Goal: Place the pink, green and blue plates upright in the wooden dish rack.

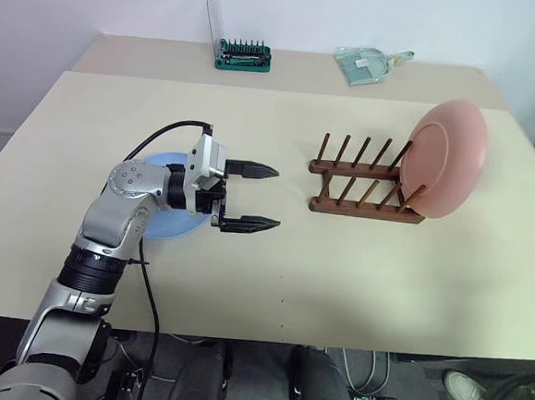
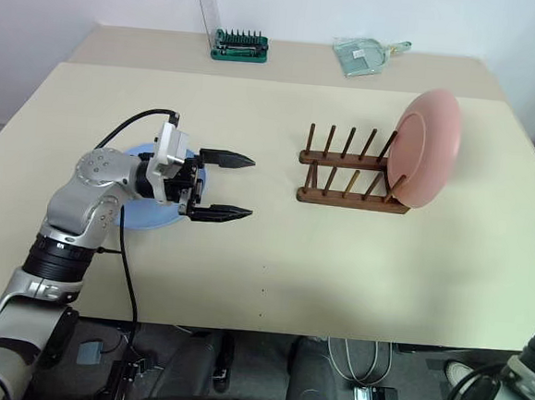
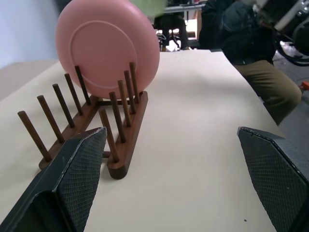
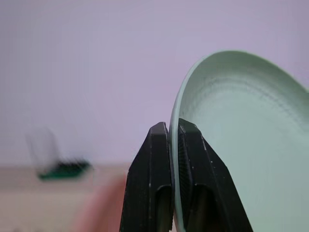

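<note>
A: Left wrist view has the pink plate standing upright at the far end of the wooden dish rack, straight ahead of the left gripper, whose fingers are spread wide and empty.

B: So one's done. The green plate?

A: Pinched at its rim by the right gripper, off the table.

B: And the blue plate?

A: Flat on the table under the left wrist, behind the fingers. Two left, I'd judge.
</note>
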{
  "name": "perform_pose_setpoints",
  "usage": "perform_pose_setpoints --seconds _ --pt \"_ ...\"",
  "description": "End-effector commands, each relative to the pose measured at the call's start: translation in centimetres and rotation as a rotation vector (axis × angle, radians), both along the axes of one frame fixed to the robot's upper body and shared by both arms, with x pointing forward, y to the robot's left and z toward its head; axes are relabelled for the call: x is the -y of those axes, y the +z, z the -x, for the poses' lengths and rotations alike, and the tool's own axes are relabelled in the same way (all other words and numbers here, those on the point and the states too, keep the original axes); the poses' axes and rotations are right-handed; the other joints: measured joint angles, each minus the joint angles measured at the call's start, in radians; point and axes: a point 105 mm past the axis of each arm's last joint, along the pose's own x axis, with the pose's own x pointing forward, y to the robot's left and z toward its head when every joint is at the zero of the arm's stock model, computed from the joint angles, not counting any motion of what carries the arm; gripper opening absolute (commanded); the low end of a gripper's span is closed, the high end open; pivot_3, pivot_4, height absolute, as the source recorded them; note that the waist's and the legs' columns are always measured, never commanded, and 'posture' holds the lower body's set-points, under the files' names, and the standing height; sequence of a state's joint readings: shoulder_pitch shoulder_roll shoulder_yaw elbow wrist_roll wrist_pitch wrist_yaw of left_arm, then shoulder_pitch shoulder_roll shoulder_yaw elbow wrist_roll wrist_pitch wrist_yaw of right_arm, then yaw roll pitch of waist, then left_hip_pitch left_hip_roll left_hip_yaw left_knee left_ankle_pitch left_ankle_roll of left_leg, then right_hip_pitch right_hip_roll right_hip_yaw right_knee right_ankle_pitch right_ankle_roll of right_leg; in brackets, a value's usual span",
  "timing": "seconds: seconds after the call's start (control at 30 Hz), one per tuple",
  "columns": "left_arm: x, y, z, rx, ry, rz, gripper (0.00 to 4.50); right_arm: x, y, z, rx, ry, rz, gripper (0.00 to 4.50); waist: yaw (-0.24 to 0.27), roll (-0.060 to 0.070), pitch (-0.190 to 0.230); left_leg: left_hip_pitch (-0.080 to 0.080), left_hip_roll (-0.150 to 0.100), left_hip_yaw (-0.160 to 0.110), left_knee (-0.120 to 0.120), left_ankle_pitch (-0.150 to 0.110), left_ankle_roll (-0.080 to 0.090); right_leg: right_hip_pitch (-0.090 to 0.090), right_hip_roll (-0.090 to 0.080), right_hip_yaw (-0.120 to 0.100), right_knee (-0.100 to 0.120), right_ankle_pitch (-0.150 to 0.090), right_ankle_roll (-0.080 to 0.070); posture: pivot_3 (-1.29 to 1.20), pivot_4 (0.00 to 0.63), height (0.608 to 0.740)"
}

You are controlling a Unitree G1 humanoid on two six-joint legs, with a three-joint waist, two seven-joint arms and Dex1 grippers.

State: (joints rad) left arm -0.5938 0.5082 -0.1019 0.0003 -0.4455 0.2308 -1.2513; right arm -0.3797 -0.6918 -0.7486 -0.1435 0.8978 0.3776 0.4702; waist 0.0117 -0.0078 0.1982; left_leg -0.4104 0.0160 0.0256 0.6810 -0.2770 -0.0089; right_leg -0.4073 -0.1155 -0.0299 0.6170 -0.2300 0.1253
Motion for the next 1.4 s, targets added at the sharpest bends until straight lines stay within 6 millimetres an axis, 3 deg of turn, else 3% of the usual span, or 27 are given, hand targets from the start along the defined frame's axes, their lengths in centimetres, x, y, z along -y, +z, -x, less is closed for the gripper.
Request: perform_pose_setpoints --seconds 0.03,0.27,0.53,0.73,1.4 --pt "-0.3 1.0 0.0 0.045 0.012 0.016 4.50 -3.6 4.0 1.3 0.128 0.202 -0.053 0.04 -0.001 0.000 0.000 0.000 0.000 0.000 0.000 0.000 0.000 0.000 0.000 0.000 0.000 0.000 0.000 0.00 0.150 0.740" --pt "-0.4 1.1 0.1 0.048 0.022 0.023 4.50 -7.9 6.5 2.3 0.192 0.570 -0.203 0.04 0.001 0.000 0.000 0.000 0.000 0.000 0.000 0.000 0.000 0.000 -0.001 0.000 0.000 0.000 0.000 0.00 0.150 0.740" --pt "-0.8 1.4 0.0 0.062 0.050 0.033 4.50 -11.0 3.0 0.3 0.055 0.764 -0.322 0.04 0.000 0.000 0.000 -0.001 0.000 0.000 0.000 0.000 0.000 0.000 -0.001 0.000 0.000 0.000 0.000 0.00 0.150 0.740" --pt "-1.5 1.5 0.1 0.064 0.090 0.031 4.50 -11.0 1.3 -0.5 -0.029 0.815 -0.339 0.04 0.000 0.000 0.000 -0.001 0.000 0.000 0.000 0.000 0.000 -0.001 -0.001 0.000 0.000 0.000 0.000 0.00 0.150 0.740" --pt "-1.9 1.5 0.5 0.067 0.131 0.032 4.50 -11.4 -1.4 -2.0 -0.134 0.831 -0.409 0.04 -0.001 0.000 0.000 -0.001 0.000 0.000 0.000 0.000 0.000 -0.001 -0.001 0.000 0.000 0.000 0.000 0.00 0.150 0.740"
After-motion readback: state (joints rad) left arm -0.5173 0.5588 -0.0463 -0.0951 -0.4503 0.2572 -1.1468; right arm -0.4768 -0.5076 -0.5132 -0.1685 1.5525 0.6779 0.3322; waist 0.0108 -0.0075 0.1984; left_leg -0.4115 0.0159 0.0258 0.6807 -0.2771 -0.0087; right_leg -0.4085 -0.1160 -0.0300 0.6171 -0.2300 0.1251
